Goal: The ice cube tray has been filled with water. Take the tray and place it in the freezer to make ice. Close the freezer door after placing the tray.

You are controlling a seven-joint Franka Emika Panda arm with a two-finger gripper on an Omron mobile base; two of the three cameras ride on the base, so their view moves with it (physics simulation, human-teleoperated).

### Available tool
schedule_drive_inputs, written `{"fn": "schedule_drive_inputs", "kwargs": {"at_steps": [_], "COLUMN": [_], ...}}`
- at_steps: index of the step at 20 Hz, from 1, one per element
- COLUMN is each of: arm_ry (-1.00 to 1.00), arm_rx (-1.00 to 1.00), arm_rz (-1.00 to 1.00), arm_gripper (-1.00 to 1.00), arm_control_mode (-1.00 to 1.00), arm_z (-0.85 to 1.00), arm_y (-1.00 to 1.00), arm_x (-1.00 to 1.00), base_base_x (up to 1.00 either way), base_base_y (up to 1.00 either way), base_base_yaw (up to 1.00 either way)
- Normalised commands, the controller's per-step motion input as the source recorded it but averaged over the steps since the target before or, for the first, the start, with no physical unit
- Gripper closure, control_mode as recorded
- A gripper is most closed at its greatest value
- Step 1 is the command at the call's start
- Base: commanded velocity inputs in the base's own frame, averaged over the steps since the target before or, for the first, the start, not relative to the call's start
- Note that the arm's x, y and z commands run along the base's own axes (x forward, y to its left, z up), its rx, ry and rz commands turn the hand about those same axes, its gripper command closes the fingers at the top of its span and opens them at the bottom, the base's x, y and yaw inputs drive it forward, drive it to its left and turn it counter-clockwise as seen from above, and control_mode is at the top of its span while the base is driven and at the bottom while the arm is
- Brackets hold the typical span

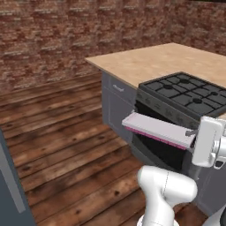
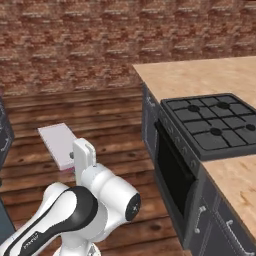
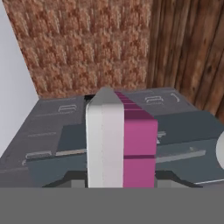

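The gripper (image 1: 193,133) pinches one end of the ice cube tray (image 1: 159,129), held level in the air in front of the stove (image 1: 185,95). Keep it flat so the water stays put, and swing slowly. One tray, one stove; the dark panel (image 1: 11,185), far left of the stove, is probably the freezer.

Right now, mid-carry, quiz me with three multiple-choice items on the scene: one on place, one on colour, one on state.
1. Where is the ice cube tray?
A. on the counter
B. held in the air in front of the oven
C. on the floor

2. What colour is the tray's lower edge?
A. magenta-pink
B. green
C. black

3. How is the tool?
A. wide open
B. shut on the tray
C. shut on nothing

Answers: B, the tray hangs clear of the wooden counter and the floor; A, a pink strip runs under the pale top; B, the tray's end sits in the tool.
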Motion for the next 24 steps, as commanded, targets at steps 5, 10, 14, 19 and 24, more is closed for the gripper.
{"fn": "schedule_drive_inputs", "kwargs": {"at_steps": [5,10,14,19,24], "arm_ry": [0.00,0.00,0.00,0.00,0.00], "arm_rx": [0.00,0.00,0.00,0.00,0.00], "arm_rz": [0.00,0.00,0.00,0.00,0.00], "arm_gripper": [1.00,1.00,1.00,1.00,1.00], "arm_control_mode": [1.00,1.00,1.00,1.00,1.00], "arm_z": [0.00,0.00,0.00,0.00,0.00], "arm_y": [0.00,0.00,0.00,0.00,0.00], "arm_x": [0.00,0.00,0.00,0.00,0.00], "base_base_x": [0.98,0.84,0.77,0.66,0.66], "base_base_y": [0.01,0.00,0.00,0.00,-0.01], "base_base_yaw": [0.24,0.33,0.39,0.45,0.49]}}
